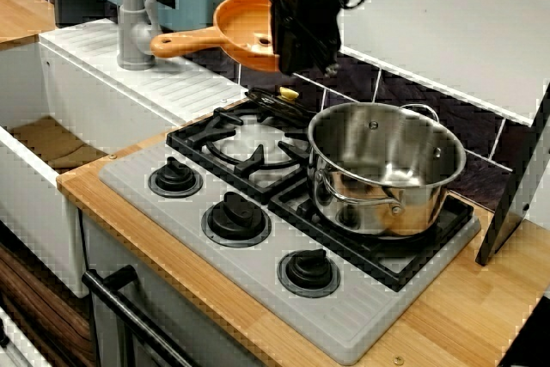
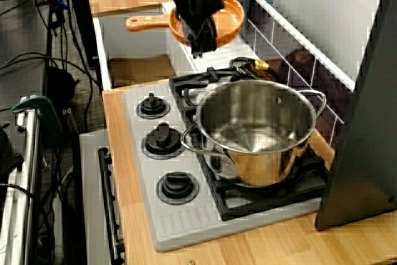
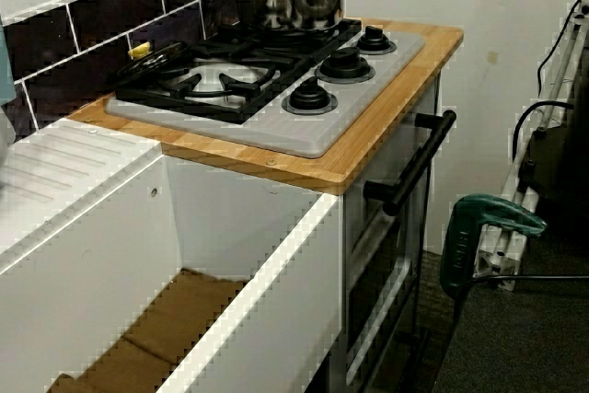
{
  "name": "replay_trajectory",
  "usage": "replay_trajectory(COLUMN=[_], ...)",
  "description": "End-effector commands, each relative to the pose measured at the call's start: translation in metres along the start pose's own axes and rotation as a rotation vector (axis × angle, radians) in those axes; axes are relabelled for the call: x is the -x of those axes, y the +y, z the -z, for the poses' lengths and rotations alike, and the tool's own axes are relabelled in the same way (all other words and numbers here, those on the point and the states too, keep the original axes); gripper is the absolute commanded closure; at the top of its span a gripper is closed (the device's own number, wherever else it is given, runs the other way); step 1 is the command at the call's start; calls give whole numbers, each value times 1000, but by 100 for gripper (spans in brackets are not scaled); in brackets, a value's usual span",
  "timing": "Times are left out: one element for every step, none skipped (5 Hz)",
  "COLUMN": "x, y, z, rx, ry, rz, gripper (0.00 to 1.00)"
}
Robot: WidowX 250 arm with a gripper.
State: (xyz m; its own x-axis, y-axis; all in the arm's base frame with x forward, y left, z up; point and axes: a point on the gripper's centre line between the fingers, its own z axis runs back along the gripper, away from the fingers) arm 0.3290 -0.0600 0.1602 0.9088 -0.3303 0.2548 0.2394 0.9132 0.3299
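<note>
Above the ribbed white drainboard (image 1: 172, 83), left of the hob (image 1: 258, 238), the black gripper (image 1: 296, 62) holds an orange frying pan (image 1: 243, 27) aloft, jaws clamped on its right rim. Pan: round, shallow, its bowl tilted toward the near side. Long axis runs left–right crosswise to the tiled wall (image 1: 404, 92). The handle (image 1: 185, 40) points left, toward the grey faucet (image 1: 131, 15). A steel pot (image 1: 387, 161) stands on the right burner.

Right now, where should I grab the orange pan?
By its handle. It sticks out long, thin and free from the pan, pointing toward the faucet, while the gripper seems to pinch the rim. Come down from above with fingers across the handle; that is probably the steadiest hold.
</note>
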Motion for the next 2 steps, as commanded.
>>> replay_trajectory(x=[-4, 1], y=[17, 16], z=[-5, 6], rx=[42, 52], ry=[-23, -8], rz=[-60, -83], gripper=[100, 100])
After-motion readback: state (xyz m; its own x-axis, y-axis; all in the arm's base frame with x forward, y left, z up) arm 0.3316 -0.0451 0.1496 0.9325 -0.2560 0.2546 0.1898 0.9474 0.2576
